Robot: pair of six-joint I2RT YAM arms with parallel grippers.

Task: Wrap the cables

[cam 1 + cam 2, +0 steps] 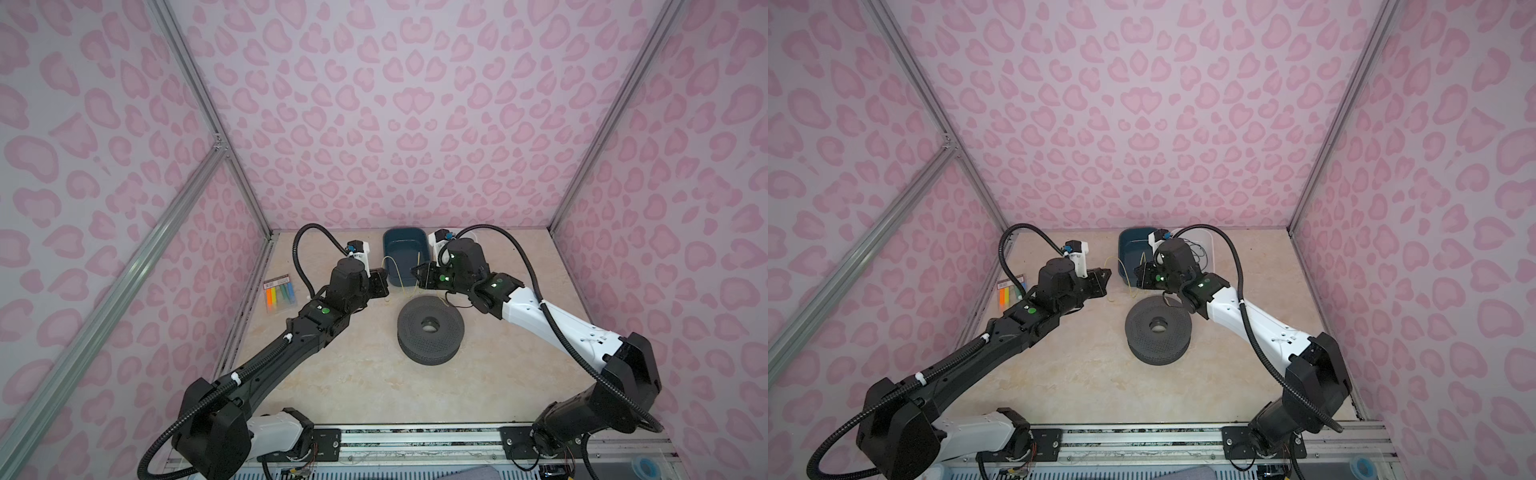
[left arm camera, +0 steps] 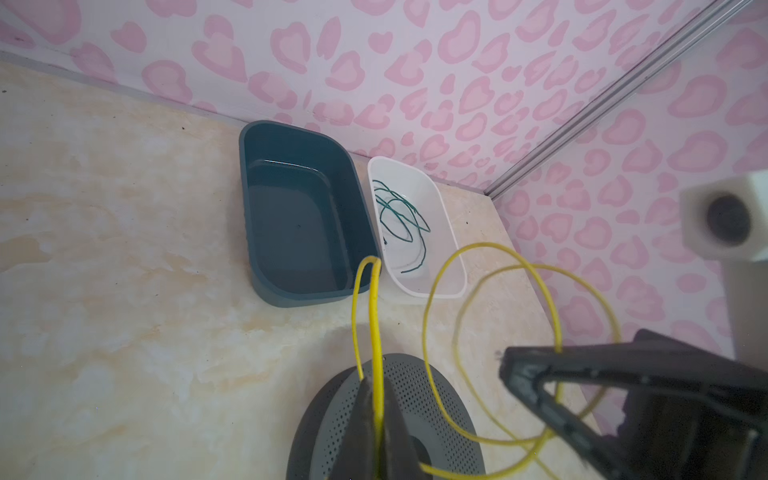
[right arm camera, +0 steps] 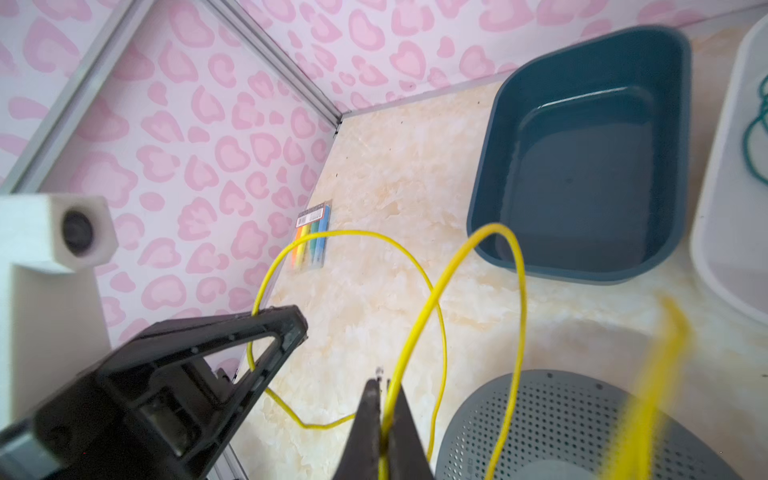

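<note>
Pinching the thin, long, string-like yellow wire between the dark blue oval plastic tub and the grey perforated round spool, with the left gripper clamped on a doubled strand and the right gripper clamped on a loop. Judging it light, springy and slippery, so favouring holds close to the bends. Failing to trace either wire end, and barely making out the strand in both top views.

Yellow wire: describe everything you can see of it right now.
The yellow wire is very thin, glossy and flexible, plastic-coated by its look. Both shut grippers pinch it: the left gripper holds a narrow fold, the right gripper another strand. Loose open loops hang between them, near the blue bin.
</note>
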